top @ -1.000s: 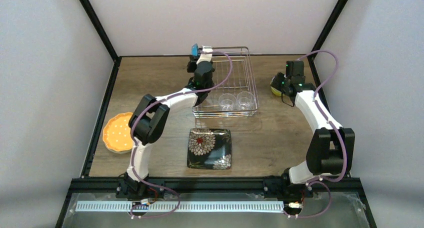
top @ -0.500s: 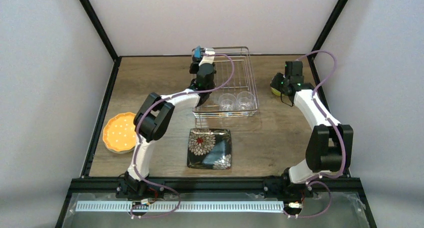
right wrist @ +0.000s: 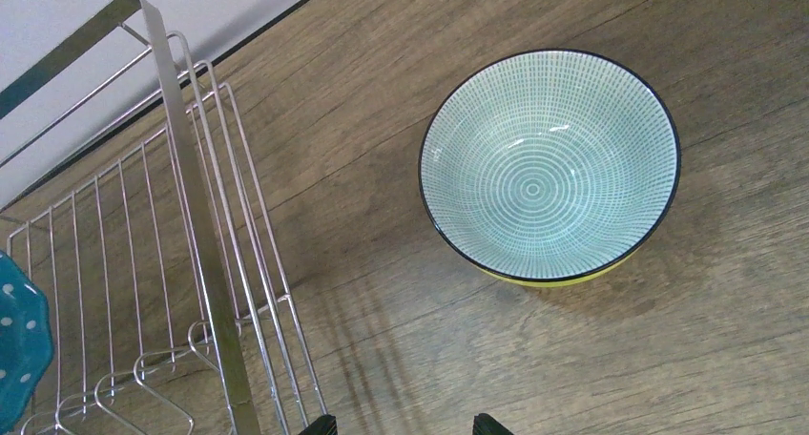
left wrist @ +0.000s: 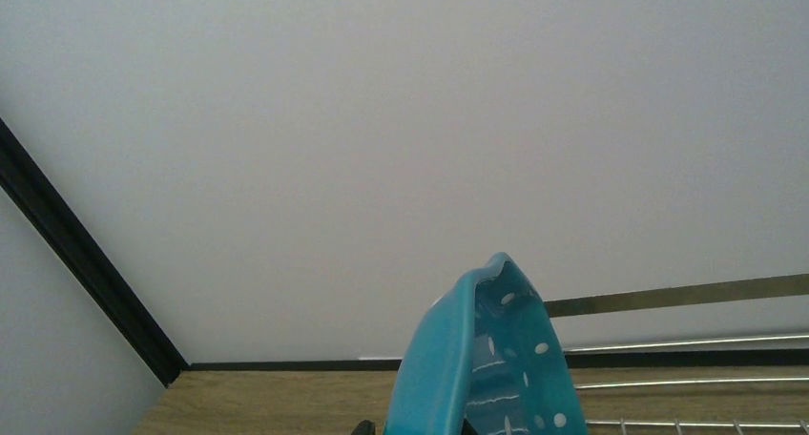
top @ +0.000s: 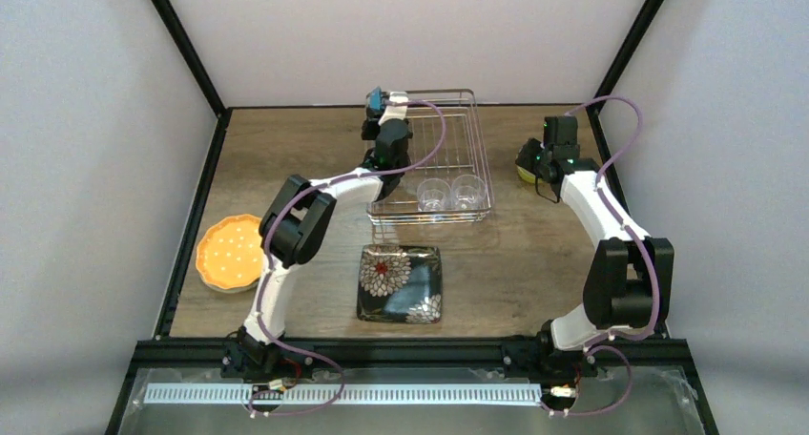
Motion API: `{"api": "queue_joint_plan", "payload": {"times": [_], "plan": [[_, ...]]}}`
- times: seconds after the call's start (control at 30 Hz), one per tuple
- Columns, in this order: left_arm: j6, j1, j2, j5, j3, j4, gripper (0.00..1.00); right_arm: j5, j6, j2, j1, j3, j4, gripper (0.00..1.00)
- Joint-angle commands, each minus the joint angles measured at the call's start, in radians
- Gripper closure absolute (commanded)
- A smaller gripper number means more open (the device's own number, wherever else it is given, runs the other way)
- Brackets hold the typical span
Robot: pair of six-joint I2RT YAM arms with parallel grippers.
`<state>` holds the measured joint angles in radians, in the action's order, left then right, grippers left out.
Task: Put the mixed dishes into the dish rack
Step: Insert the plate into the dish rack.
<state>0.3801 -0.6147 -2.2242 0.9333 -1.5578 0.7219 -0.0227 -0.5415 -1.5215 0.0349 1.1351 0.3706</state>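
Observation:
My left gripper (top: 381, 107) is shut on a blue white-dotted plate (top: 375, 98) and holds it on edge over the far left corner of the dish rack (top: 480, 154). In the left wrist view the blue plate (left wrist: 491, 359) stands upright in front of the rack's wires (left wrist: 687, 340). Two clear glass cups (top: 432, 195) (top: 466, 192) sit in the rack's near end. My right gripper (right wrist: 404, 424) is open above bare table, between the rack (right wrist: 191, 216) and a yellow-green bowl (right wrist: 550, 165) with a mint-coloured inside. An orange dotted plate (top: 229, 253) and a black floral plate (top: 400, 282) lie on the table.
The wooden table (top: 286, 158) is closed in by white walls and a black frame (top: 196, 206). The bowl (top: 526, 170) stands close to the right frame post. The blue plate's rim (right wrist: 14, 349) shows at the left edge of the right wrist view.
My left arm has shifted a little, carrying the blue plate slightly right over the rack's far left corner. The right arm has not moved.

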Motion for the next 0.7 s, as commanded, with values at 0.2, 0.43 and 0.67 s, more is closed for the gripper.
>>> {"api": "queue_joint_plan", "payload": {"times": [0.2,0.43,0.67], "plan": [[-0.081,0.001,-0.059,-0.015,-0.065,0.015,0.97,-0.012,0.0,-0.017,0.009,-0.009,-0.014,0.17],[-0.107,0.0,-0.077,-0.032,-0.08,-0.001,0.97,-0.019,-0.002,-0.018,0.015,-0.018,-0.016,0.17],[-0.122,0.0,-0.089,-0.029,-0.083,-0.024,0.97,-0.018,-0.005,-0.021,0.016,-0.018,-0.017,0.17]]}}
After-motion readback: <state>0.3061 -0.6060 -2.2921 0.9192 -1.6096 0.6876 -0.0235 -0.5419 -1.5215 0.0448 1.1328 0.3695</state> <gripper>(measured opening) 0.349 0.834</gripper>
